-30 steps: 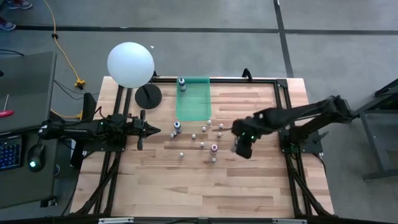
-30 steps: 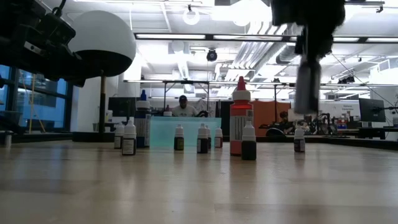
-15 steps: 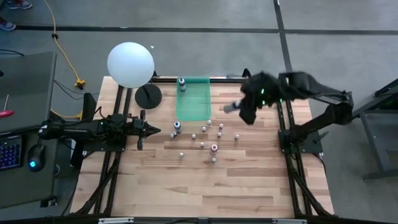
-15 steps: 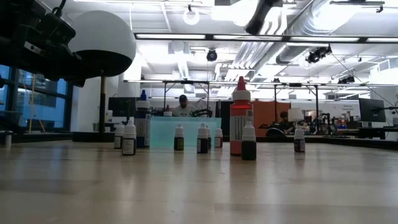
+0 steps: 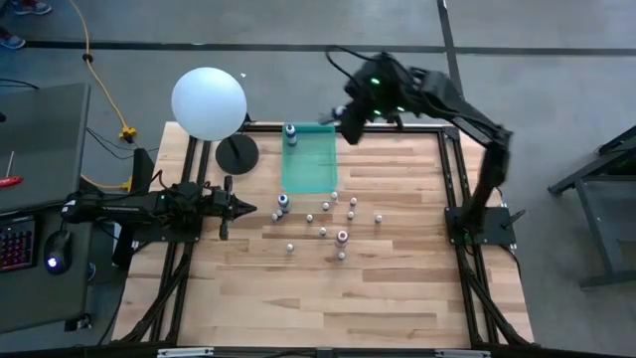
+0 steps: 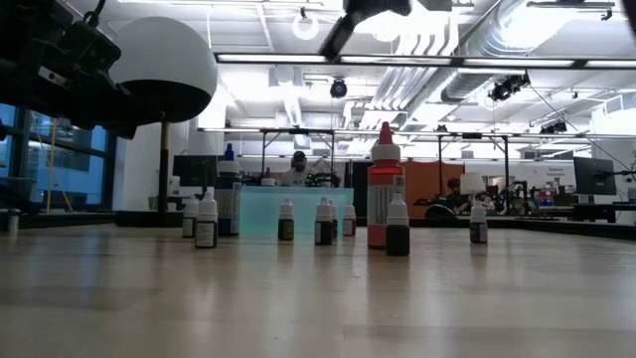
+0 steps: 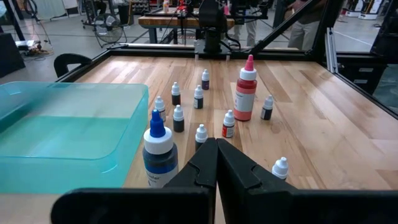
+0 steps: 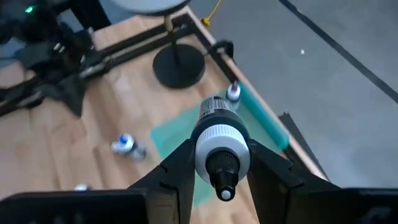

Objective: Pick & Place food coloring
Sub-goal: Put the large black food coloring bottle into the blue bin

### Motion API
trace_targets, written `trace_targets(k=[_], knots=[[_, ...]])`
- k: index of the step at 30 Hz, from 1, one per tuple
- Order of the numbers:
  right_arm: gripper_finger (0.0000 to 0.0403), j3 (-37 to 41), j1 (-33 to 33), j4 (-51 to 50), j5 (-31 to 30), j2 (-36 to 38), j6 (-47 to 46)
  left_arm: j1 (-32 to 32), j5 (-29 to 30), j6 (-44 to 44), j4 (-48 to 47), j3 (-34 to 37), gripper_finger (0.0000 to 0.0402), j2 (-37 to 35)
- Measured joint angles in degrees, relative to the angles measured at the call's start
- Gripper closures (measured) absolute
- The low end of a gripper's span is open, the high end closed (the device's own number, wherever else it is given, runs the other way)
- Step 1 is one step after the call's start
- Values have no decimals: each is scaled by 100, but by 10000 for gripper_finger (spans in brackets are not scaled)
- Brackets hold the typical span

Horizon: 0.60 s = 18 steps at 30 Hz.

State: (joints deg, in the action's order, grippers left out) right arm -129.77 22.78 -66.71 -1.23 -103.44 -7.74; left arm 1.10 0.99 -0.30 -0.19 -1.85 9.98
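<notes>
Green tray: translucent green tray point(image 5: 309, 157) lies at about twelve o'clock from the desk's point(image 5: 397, 288) middle, with one blue-capped bottle point(image 5: 290, 132) standing at its far corner.
Right gripper: right gripper point(image 5: 351, 121) hangs high over the tray's far right corner; its jaws are clamped on a white-capped food coloring bottle point(image 8: 218, 138), cap pointing toward the wrist camera.
Left gripper: left gripper point(image 5: 238, 207) waits at nine o'clock, low over the desk, jaws pressed together with nothing between them.
Loose bottles: remaining food coloring bottles point(image 5: 328, 221) stand scattered near the desk's middle, at six o'clock from the tray; the red-bodied bottle point(image 7: 245, 90) is the tallest.
Lamp: white ball lamp point(image 5: 208, 102) and its dark round base point(image 5: 238, 153) sit at ten o'clock, just beside the tray.
Stage: likely carrying the held bottle to the tray, release not yet made.
Risk: letting go from this height could bounce the bottle out of the shallow tray or off the desk's far edge, since the gripper sits near that edge.
Risk: a drop close to the standing blue-capped bottle could topple it.
</notes>
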Motion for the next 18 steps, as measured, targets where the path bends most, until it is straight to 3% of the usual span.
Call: trace_targets(k=[6,10,18], knots=[[285,-521,415,351,221,-1169,34,0,1,0,0,0,401,1],[290,-303,580,881,451,-1675,0,0,2,0,0,0,401,0],[289,-245,662,924,466,-2585,-593,0,2,0,0,0,401,2]])
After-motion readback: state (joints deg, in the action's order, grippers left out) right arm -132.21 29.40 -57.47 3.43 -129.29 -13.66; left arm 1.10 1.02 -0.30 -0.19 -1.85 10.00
